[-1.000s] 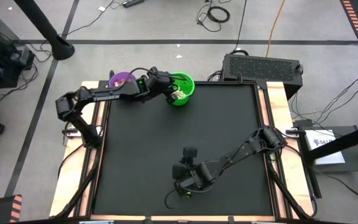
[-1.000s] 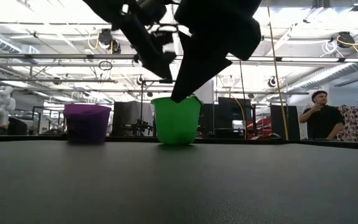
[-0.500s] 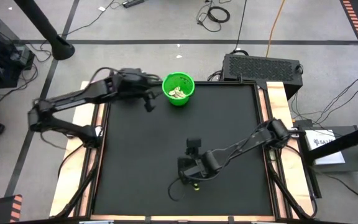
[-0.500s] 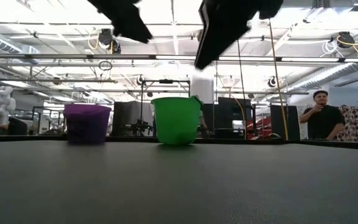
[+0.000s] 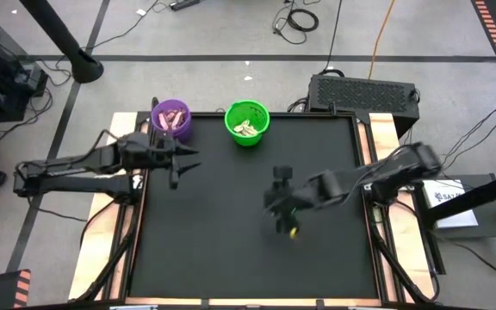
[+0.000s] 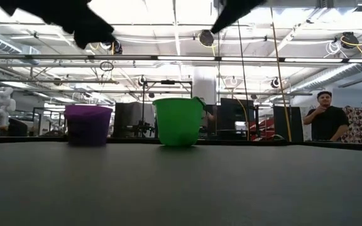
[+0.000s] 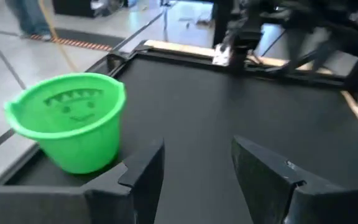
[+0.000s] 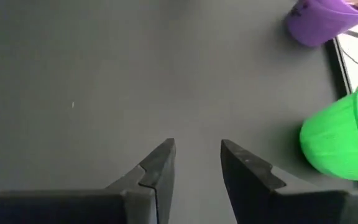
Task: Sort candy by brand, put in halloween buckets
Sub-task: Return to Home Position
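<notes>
The purple bucket [image 5: 171,119] stands on its base at the table's far left and holds pink-red candy [image 5: 175,117]. Beside it, the green bucket [image 5: 247,123] holds white-cream candy [image 5: 247,129]. I see no candy lying on the black table. My left gripper [image 5: 182,165] hovers near the left edge, in front of the purple bucket, open and empty [image 7: 197,149]. Its wrist view shows the green bucket [image 7: 67,121]. My right gripper [image 5: 282,211] hangs over the table's middle right, open and empty [image 8: 197,149], with both buckets [image 8: 337,146] ahead of it.
The black table top [image 5: 231,250] is framed by wooden side rails [image 5: 384,172]. A dark box [image 5: 362,92] sits behind the far right corner. In the low view both buckets [image 6: 178,121] stand at the far edge, and a person [image 6: 325,116] stands in the room beyond.
My left gripper has drawn back from above the green bucket, toward the table's left edge and nearer. My right gripper has risen from low over the near middle of the table and moved toward the far and right side. The buckets have stayed in place.
</notes>
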You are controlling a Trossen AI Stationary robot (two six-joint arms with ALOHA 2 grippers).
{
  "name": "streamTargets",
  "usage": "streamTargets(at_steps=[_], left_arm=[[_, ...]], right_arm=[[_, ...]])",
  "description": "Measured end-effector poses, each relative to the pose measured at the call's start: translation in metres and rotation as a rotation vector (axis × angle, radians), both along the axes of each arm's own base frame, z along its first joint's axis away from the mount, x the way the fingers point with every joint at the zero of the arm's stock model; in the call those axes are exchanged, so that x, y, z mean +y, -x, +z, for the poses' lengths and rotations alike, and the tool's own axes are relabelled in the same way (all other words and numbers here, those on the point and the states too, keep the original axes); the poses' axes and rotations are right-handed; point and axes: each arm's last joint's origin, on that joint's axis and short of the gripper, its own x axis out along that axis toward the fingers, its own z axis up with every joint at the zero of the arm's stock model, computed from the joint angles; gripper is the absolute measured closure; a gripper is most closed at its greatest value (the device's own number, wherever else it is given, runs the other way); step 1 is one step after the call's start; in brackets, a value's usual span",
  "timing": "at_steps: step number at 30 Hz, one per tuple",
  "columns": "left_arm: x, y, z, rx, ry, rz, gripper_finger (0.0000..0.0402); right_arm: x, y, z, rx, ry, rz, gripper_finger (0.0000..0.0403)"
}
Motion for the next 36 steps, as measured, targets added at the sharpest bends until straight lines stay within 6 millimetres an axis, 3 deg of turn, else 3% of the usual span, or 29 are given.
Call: streamTargets(at_steps=[5, 10, 15, 21, 26, 31, 36], left_arm=[[-0.010, 0.010, -0.035, -0.072, 0.003, -0.051, 0.0207], [-0.016, 0.014, -0.065, -0.156, -0.028, -0.090, 0.0207], [-0.017, 0.017, -0.085, -0.218, -0.037, -0.099, 0.0207], [-0.018, 0.021, -0.101, -0.187, -0.003, -0.097, 0.0207], [-0.019, 0.027, -0.116, -0.186, 0.038, -0.094, 0.0207], [-0.021, 0.032, -0.127, -0.213, 0.044, -0.098, 0.0207], [-0.020, 0.035, -0.126, -0.233, 0.037, -0.076, 0.0208]], right_arm=[[-0.045, 0.040, -0.018, -0.264, -0.164, -0.013, 0.0282], [-0.067, 0.075, -0.052, -0.526, -0.252, 0.015, 0.0282], [-0.072, 0.104, -0.097, -0.611, -0.253, 0.053, 0.0282], [-0.075, 0.132, -0.138, -0.690, -0.280, 0.033, 0.0282], [-0.080, 0.151, -0.155, -0.774, -0.321, -0.003, 0.0305], [-0.086, 0.163, -0.167, -0.786, -0.315, -0.039, 0.0387], [-0.094, 0.164, -0.169, -0.775, -0.283, -0.078, 0.0394]])
